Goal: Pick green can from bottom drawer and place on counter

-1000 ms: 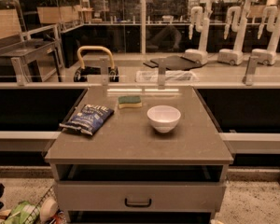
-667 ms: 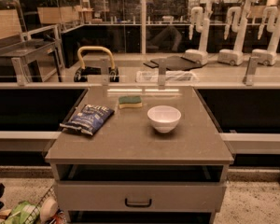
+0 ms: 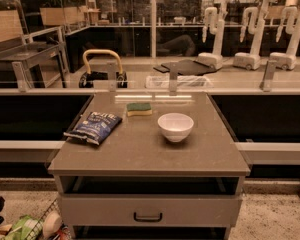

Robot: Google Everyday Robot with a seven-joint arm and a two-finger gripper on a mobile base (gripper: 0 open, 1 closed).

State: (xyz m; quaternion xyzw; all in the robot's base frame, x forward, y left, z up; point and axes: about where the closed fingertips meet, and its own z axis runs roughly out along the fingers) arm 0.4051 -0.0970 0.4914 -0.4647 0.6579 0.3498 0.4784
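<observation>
On the counter (image 3: 140,154) sit a white bowl (image 3: 175,126), a sponge (image 3: 139,108) and a blue bag (image 3: 93,127); the drawer (image 3: 149,210) below is closed. The green can and the gripper are out of view, so the gripper's state cannot be told

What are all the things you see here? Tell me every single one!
counter: one, grey-brown, centre, on a grey cabinet
bowl: one, white, on the counter, right of middle
sponge: one, green and yellow, on the counter, behind and left of the bowl
snack bag: one, blue, on the counter's left side
drawer: one, grey with a dark handle, shut, below the counter
white robots: three, far back on the right
green can: none showing
gripper: not in view
</observation>
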